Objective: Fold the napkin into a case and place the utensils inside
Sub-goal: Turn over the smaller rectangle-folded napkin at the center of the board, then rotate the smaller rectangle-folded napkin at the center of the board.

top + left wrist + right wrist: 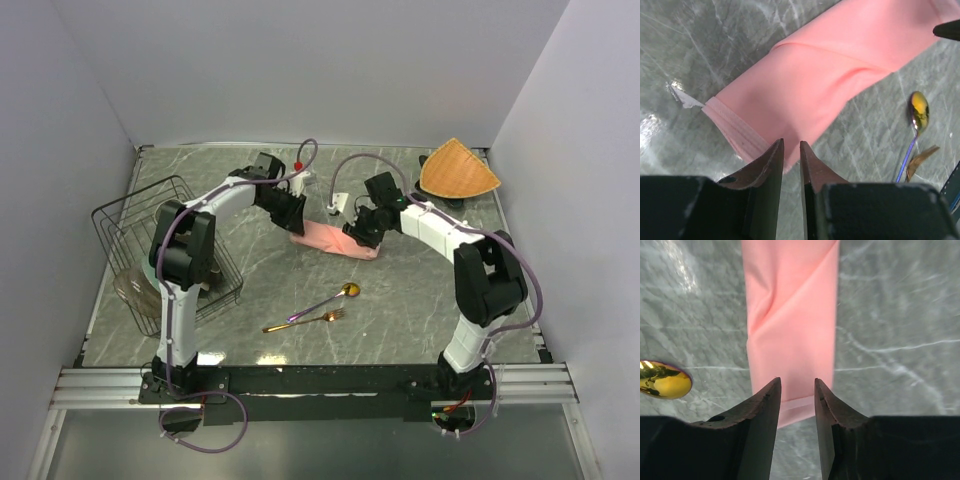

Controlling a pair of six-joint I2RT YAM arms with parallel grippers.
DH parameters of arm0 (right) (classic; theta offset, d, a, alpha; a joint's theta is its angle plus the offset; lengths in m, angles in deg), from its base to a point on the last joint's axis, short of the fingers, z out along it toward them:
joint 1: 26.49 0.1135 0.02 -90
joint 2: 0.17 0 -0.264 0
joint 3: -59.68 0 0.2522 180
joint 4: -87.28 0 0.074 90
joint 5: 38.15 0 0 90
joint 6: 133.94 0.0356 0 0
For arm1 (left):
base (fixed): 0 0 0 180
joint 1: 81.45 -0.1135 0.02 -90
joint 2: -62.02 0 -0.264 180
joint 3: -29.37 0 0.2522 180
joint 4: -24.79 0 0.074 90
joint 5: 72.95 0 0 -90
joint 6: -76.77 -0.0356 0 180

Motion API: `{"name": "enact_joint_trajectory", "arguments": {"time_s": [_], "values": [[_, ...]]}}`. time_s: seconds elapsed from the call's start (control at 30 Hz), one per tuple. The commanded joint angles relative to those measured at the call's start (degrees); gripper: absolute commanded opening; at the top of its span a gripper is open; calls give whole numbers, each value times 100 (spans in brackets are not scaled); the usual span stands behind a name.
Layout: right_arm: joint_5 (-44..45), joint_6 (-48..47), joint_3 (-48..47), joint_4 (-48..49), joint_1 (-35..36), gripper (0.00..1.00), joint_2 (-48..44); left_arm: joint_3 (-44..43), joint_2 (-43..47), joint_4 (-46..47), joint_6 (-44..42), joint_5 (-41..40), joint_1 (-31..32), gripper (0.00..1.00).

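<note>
The salmon-pink napkin [335, 240] lies on the table folded into a narrow layered case [810, 85], stretched between my two grippers. My left gripper [293, 218] hangs over its left end; in the left wrist view the jaws [791, 144] stand a narrow slit apart above the cloth's edge, with nothing pinched. Over the right end is my right gripper [358, 238], jaws [797, 382] apart above the layered end of the case [790, 315], holding nothing. The gold spoon [330, 300] and gold fork [305, 322] lie side by side nearer the arm bases, outside the case.
A black wire rack [150, 240] with a glass bowl stands at the left. An orange-tan woven mat [458, 170] sits at the back right corner. The spoon's bowl [662, 380] lies nearer the arm bases than the right gripper. White walls enclose the grey marble table [420, 310].
</note>
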Motion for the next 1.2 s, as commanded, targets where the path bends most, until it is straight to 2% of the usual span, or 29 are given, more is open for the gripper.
{"name": "enact_joint_trajectory", "arguments": {"time_s": [0.0, 0.27, 0.4, 0.47, 0.57, 0.63, 0.73, 0.8, 0.97, 1.0, 1.17], "values": [[274, 325, 16, -238, -35, 41, 296, -304, -357, -79, 292, -150, 57, 24], [414, 483, 104, -344, 149, 41, 640, -620, -744, -237, 310, -528, 56, 21], [318, 624, 0, -422, 246, 43, 658, -778, -683, -299, 222, -520, 48, 30], [134, 842, -376, -668, 246, 45, 640, -814, -438, -299, 91, -511, 30, 34], [-393, 1316, -1175, -1221, -8, 51, 605, -726, 0, -404, -190, -423, -22, 37], [-665, 1554, -1747, -1616, -367, 58, 658, -603, 195, -527, -340, -607, -14, 37], [-658, 1758, -2066, -1872, -693, 70, 710, -104, 547, -659, -473, -826, -14, 37], [-447, 1714, -2058, -1873, -790, 77, 737, 47, 600, -738, -455, -880, -5, 36], [-429, 1687, -2207, -2189, -905, 87, 1157, 153, 478, -756, -271, -1020, 82, 34], [-525, 1705, -2233, -2242, -922, 95, 1228, 127, 425, -791, -227, -1038, 109, 34], [-658, 1890, -2190, -2277, -922, 100, 1527, -136, -75, -835, -51, -1354, 232, 31]]}}
